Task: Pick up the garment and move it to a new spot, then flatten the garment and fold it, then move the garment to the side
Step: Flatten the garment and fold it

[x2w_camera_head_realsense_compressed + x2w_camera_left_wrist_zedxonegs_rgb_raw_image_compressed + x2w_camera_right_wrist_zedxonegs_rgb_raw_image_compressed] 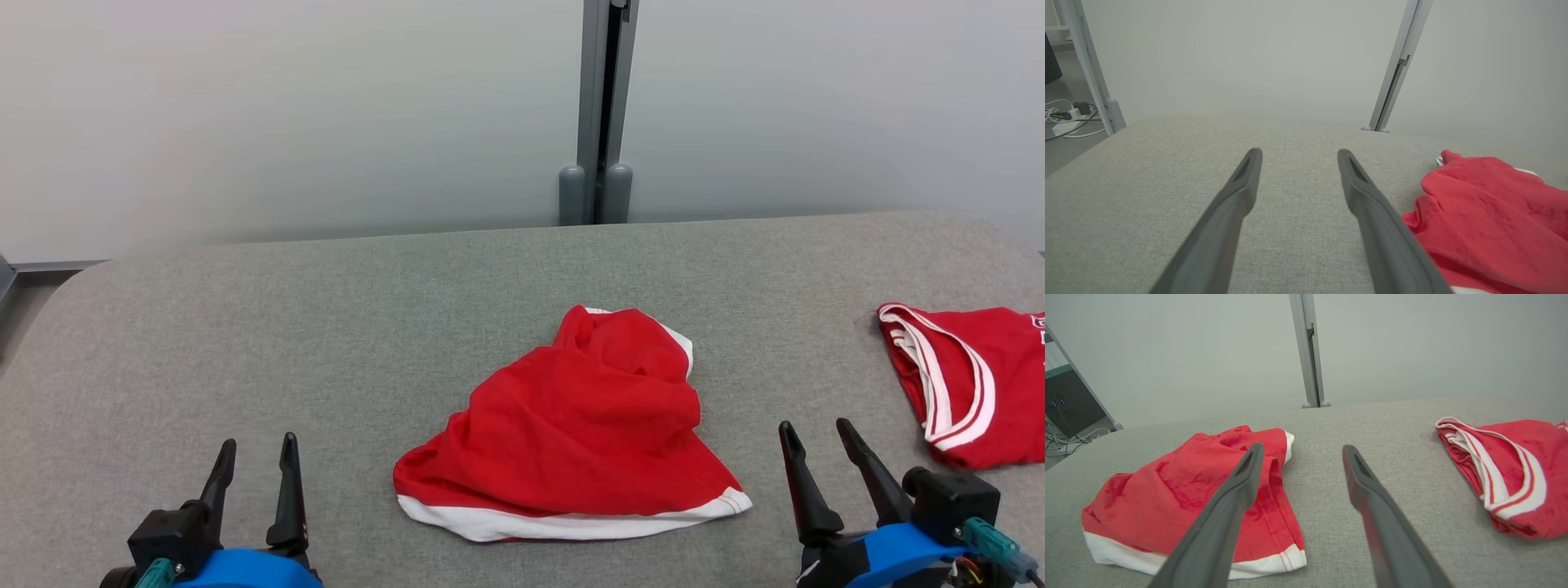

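A crumpled red garment [580,429] with a white hem lies bunched in the middle of the grey padded table [326,327]. It appears at the right of the left wrist view [1490,212] and at the left of the right wrist view [1184,494]. My left gripper [255,451] rests open at the lower left, well apart from the cloth, with nothing between its fingers [1241,188]. My right gripper [816,433] stands open at the lower right, just right of the garment's hem, also empty [1300,451].
A second red garment [971,380] with white striped trim lies at the table's right edge [1502,473]. A grey post [600,106] stands behind the table against a pale wall. Cables lie on the floor at far left [1065,118].
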